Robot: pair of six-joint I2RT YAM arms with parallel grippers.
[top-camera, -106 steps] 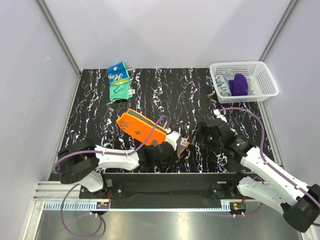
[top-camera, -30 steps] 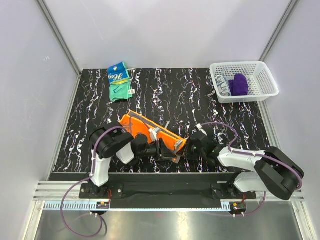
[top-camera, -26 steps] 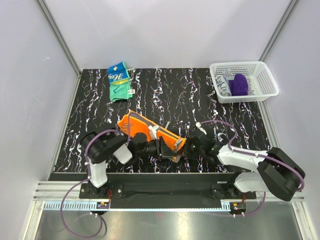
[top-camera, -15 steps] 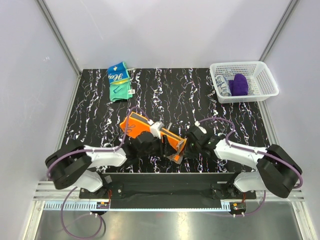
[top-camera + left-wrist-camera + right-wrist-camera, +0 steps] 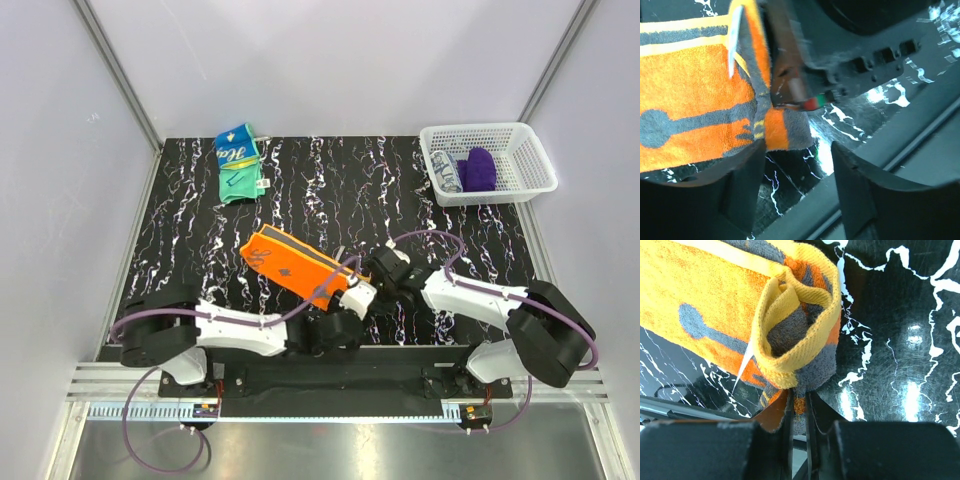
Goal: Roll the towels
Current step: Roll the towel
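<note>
orange terry towel with grey trim [image 5: 290,265], near-right end pinched by right gripper [image 5: 798,405], should roll taut and even while left gripper [image 5: 799,167] stands spread.

White basket [image 5: 536,160] on marbled table [image 5: 330,190] holds purple cloth [image 5: 479,168], perhaps a second.

Even, bright light from above; the glossy counter [image 5: 910,390] throws white glare in both wrist views, where the near foreground sits dark and blurred
</note>
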